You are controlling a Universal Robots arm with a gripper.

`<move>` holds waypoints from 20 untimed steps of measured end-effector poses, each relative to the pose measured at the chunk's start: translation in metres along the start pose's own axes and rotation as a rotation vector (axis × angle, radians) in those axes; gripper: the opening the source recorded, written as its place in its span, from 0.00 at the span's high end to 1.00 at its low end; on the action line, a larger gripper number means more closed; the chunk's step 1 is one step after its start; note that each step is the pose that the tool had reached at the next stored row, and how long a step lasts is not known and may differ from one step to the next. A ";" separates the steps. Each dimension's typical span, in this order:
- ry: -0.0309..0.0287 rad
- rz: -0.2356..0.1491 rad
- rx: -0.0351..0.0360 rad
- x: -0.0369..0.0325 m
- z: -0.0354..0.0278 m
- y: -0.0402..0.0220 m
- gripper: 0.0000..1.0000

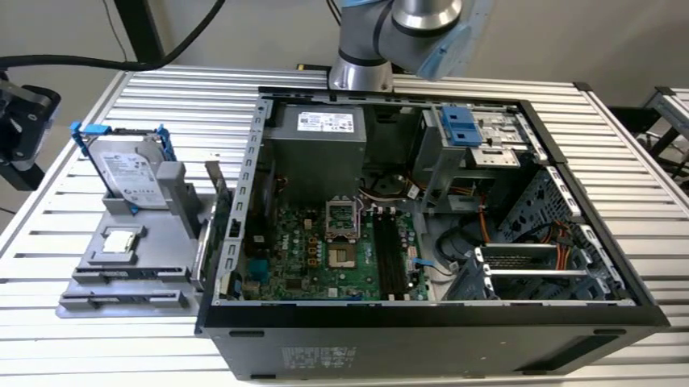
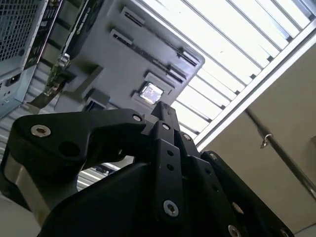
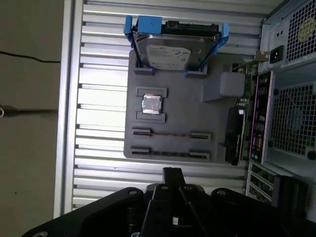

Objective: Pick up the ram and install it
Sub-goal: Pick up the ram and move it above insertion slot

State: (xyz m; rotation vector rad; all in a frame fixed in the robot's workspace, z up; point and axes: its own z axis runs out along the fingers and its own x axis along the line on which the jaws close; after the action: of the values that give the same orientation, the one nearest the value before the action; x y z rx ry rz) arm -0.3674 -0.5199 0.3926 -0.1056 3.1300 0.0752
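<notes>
An open computer case (image 1: 431, 318) fills the centre of the exterior view, a green motherboard (image 1: 312, 262) inside. At the left a gray holder (image 1: 140, 282) carries a hard drive (image 1: 129, 173) and a CPU chip (image 1: 121, 239).

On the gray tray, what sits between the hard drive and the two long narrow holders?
A small square silver CPU chip sits between the hard drive and the holders, seen in the first wrist view.

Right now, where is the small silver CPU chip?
The CPU chip lies on the gray tray at the exterior view's left, outside the computer case, near the hard drive.
</notes>
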 end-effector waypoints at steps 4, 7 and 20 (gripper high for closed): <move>0.0014 -0.028 -0.0003 0.0000 0.0000 0.0000 1.00; 0.0023 -0.048 -0.0005 0.0000 0.0000 0.0000 1.00; 0.0062 -0.131 -0.0013 0.0000 0.0000 0.0000 1.00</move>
State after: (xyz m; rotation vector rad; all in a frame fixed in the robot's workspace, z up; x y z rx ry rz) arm -0.3674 -0.5199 0.3926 -0.3114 3.1194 0.0759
